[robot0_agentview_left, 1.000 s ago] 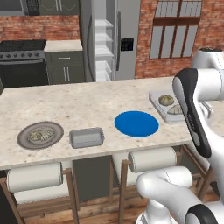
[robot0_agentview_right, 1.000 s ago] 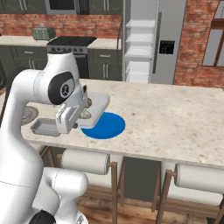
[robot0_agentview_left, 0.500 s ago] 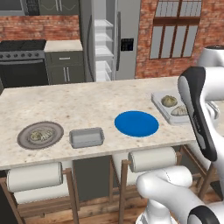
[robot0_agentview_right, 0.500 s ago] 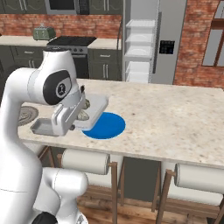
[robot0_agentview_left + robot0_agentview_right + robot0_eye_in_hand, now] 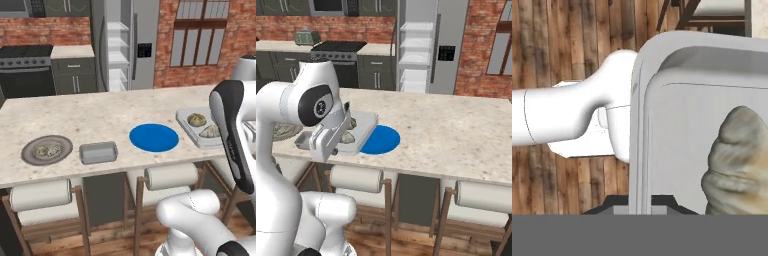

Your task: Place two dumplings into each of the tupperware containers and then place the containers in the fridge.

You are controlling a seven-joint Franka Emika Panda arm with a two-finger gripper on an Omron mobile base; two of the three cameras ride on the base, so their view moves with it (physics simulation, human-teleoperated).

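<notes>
Since earlier frames: loaded container (image 5: 202, 128) and arm shifted slightly right along counter (image 5: 75, 112); all else stayed put.

Loaded container held 2 dumplings (image 5: 196, 119), lifted near counter's front edge, rim clamped in gripper (image 5: 326, 147), jaws pressed together on near edge. Long axis ran roughly front-to-back. Fridge (image 5: 120, 45) stood open well beyond, far-left of container. Second container (image 5: 98, 152) sat empty left of blue plate (image 5: 154, 137); 2 dumplings on grey plate (image 5: 46, 150).
</notes>
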